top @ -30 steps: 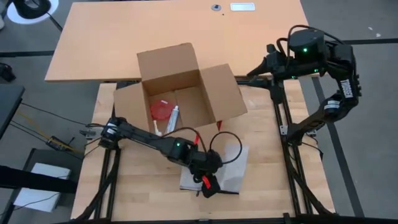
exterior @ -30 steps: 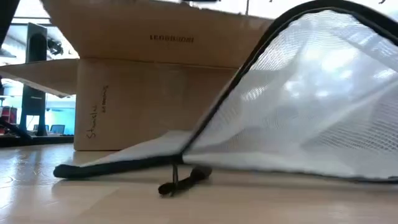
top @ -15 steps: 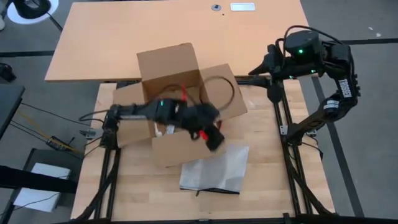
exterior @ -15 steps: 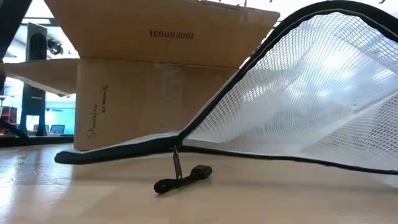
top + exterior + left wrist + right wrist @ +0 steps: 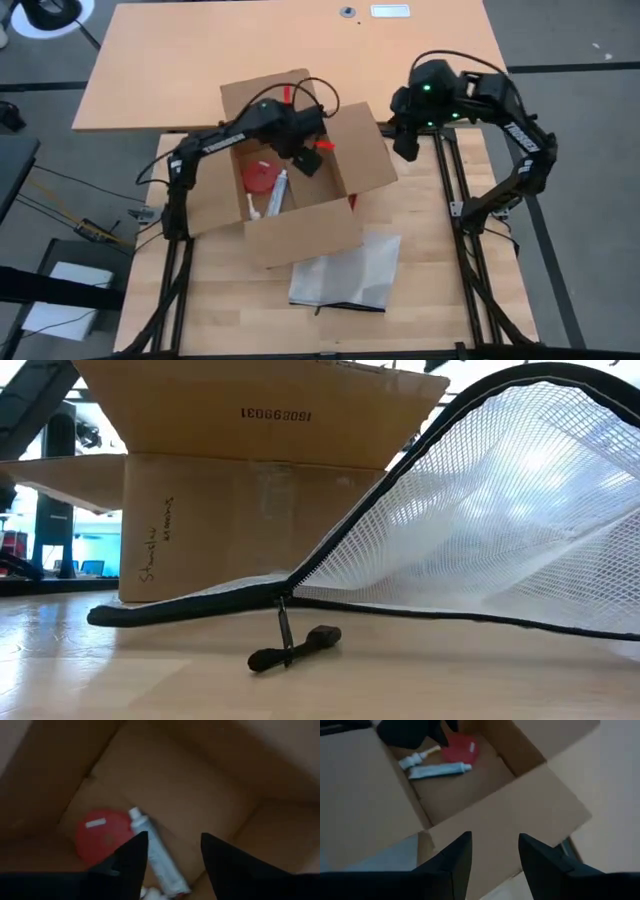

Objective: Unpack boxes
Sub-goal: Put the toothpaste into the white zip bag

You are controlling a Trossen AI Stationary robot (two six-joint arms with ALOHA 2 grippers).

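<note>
High view: carton (image 5: 300, 170) sits mid-table, flaps spread, already opened. White mesh bag (image 5: 345, 272) lies outside by its near flap. Red disc (image 5: 258, 178) and white tube (image 5: 276, 192) remain inside. Left gripper (image 5: 308, 158) hovers over the interior, fingers parted, empty. Right gripper (image 5: 403, 143) parted, empty, beside the right flap.

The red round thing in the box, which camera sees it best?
The left wrist view: the red disc fills more of the picture beside a white tube. High and right wrist views show it smaller; the low view shows only the box's outside.
</note>
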